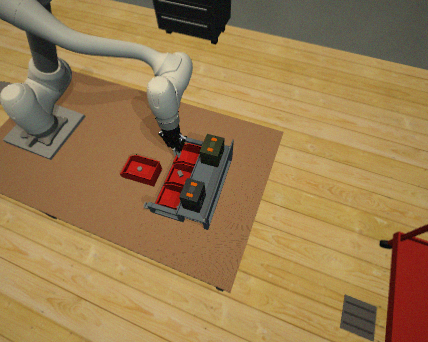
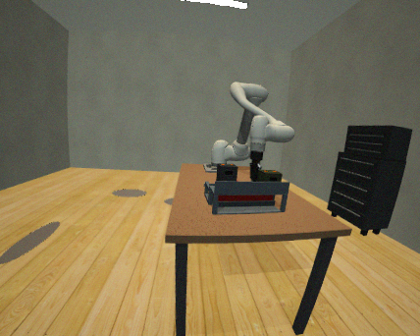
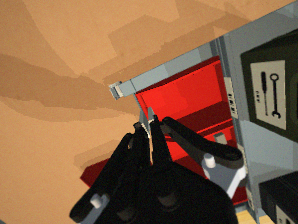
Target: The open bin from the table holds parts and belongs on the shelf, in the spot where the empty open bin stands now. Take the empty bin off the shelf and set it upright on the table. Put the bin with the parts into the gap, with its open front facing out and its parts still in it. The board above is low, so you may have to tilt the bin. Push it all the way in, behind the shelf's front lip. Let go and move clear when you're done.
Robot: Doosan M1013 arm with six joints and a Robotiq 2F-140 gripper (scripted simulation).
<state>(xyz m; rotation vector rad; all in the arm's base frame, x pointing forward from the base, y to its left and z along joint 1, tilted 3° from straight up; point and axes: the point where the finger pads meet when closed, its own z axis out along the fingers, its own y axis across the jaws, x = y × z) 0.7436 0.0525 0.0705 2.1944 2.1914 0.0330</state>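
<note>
The bin with the parts (image 1: 147,176) (image 3: 92,173) stands upright on the table, in front of the shelf (image 1: 209,176) (image 2: 251,188); a small grey part (image 1: 139,169) shows in it. The empty bin (image 1: 190,154) (image 3: 180,95) sits in the shelf's end spot on the far side in the top view, its rear under the upper board. My gripper (image 1: 178,151) (image 3: 148,114) points down at this bin's open front. Its fingers are nearly together, one on each side of the thin red front wall, shut on it. The wall between the tips is mostly hidden.
A red bin (image 1: 174,179) with a grey part (image 1: 180,173) sits directly beside the empty bin, and another red bin (image 1: 168,196) beyond it. A green box (image 1: 212,150) (image 3: 270,90) and a dark box (image 1: 193,195) (image 2: 227,172) stand on the upper board.
</note>
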